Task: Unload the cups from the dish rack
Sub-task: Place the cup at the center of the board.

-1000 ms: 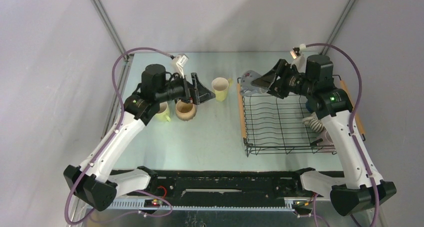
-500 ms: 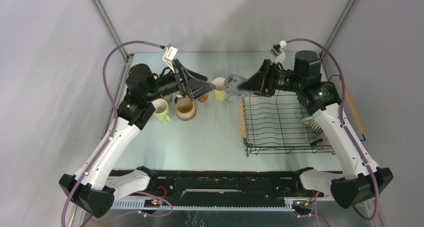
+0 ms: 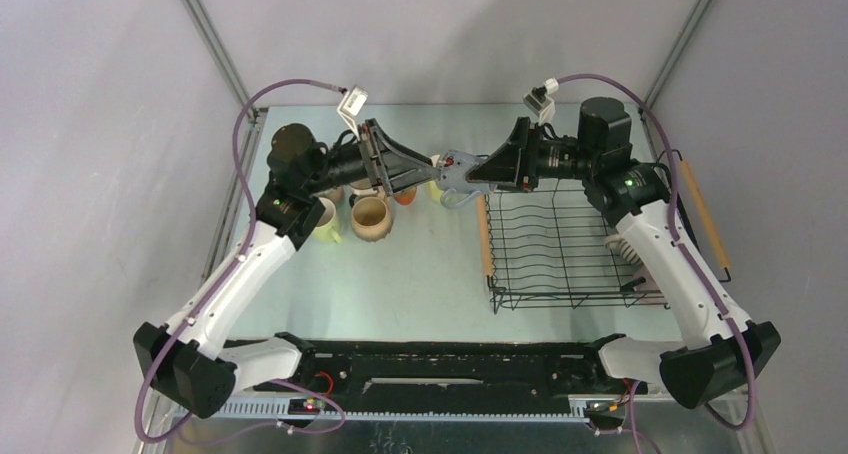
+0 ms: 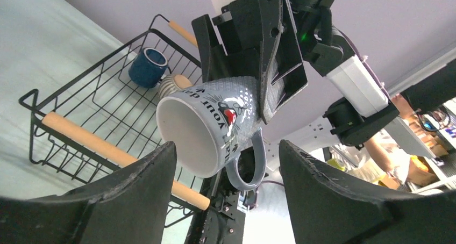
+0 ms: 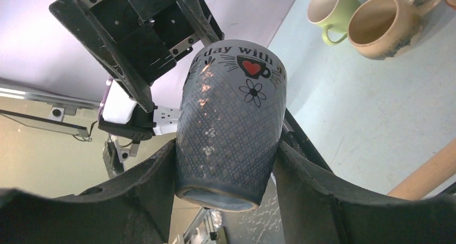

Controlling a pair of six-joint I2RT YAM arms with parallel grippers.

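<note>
Above the desk [image 3: 420, 269] beside the rack [image 3: 487, 242], the mug [image 3: 453, 169] is clamped by the right end effector [image 3: 478, 173]; the left end effector [image 3: 428, 164], spread wide, should be closed on its rim before release.

Grey printed ceramic mug [image 3: 455, 169] with red heart and black lettering: held aloft on its side, mouth to the left, handle lowermost, just left of the rack's far-left corner. Black wire rectangular dish rack [image 3: 484, 236] with light wooden rod handles: right half of table, holding a dark blue cup [image 4: 148, 66] and a cream ribbed cup [image 4: 175, 84] along its right side. Pale yellow-green mug [image 3: 325, 219] and tan mug [image 3: 370, 217]: upright, side by side, far left of table
</note>
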